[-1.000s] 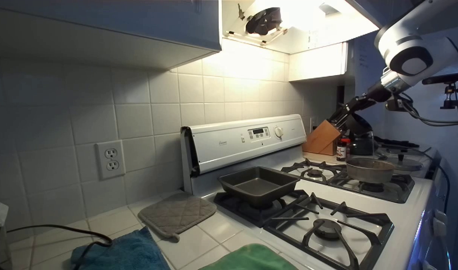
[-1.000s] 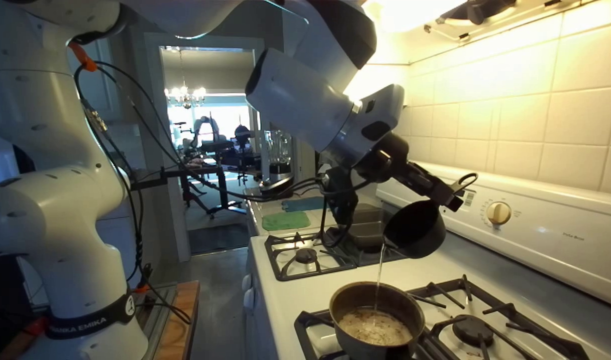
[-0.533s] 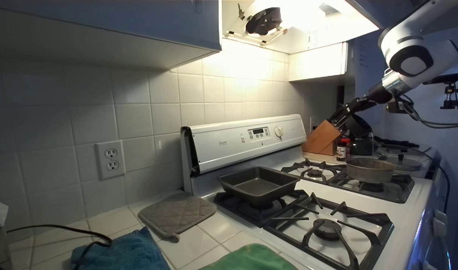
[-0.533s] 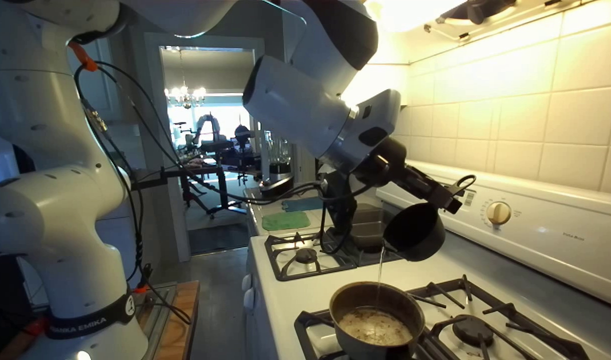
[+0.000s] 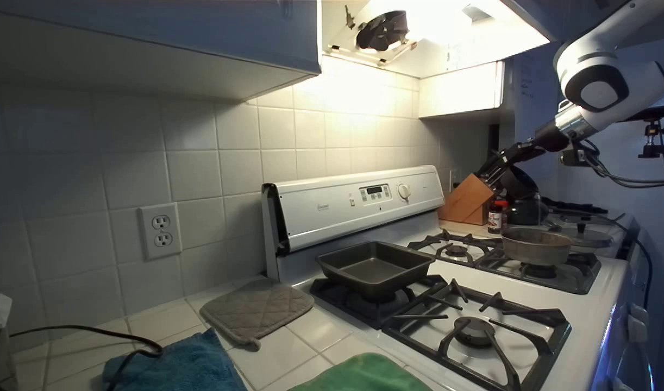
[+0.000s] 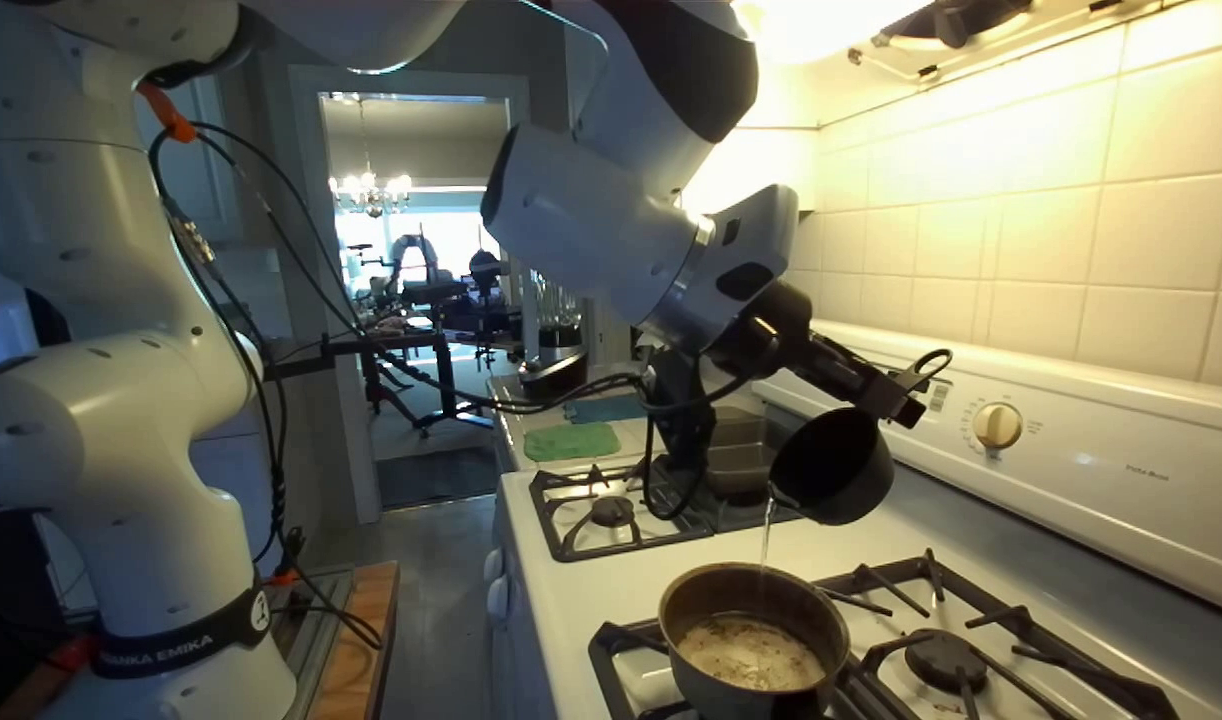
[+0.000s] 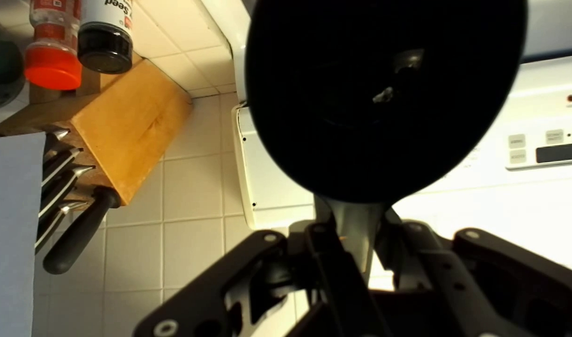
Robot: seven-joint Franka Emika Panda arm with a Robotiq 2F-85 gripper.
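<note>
Standing tallest, the arm wears a black band on its base that reads "EMIKA", with most of "FRANKA" ahead of it. It arches high, and its wrist slopes down toward the white stove; against 1 second ago, the wrist sits at about the same height. The stove's back panel bears a cream knob and small lettering beginning "Insta", the rest blurred. A wooden knife block stands beside the stove; in both exterior views, the stove carries a dark baking pan and a pot with pale contents. Above the pot hangs a black saucepan, tipped steeply, about as high as 1 second ago. The gripper grasps the saucepan by its handle, jaws clenched. Near the knife block, a black-capped jar shows "Seed", inverted in the wrist view, with a red-capped jar just beside it. Smallest, a clear stream falls from the saucepan's rim into the pot, thinner-looking than 1 second ago.
</note>
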